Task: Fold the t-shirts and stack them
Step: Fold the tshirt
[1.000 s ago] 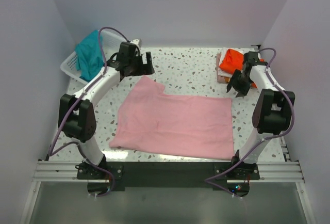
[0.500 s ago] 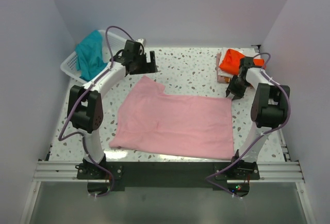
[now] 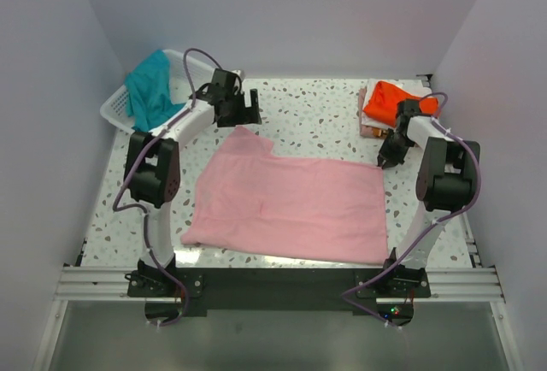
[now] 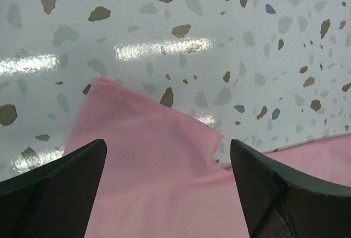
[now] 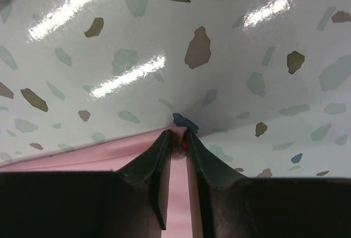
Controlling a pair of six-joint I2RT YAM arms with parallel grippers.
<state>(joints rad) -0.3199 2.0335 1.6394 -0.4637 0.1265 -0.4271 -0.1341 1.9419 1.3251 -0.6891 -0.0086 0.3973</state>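
Right gripper (image 3: 382,162) has dropped since the earlier frame onto the pink t-shirt (image 3: 291,204) at its upper-right corner, jaws nearly closed and pinching it. Left gripper (image 3: 242,116) hovers wide open, empty, over the upper-left sleeve.

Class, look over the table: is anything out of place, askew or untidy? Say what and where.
The teal t-shirt hangs crumpled over the rim of the white basket at the far left, unfolded. The pink t-shirt lies spread flat mid-table, slightly askew, one sleeve poking out. Nothing looks damaged.
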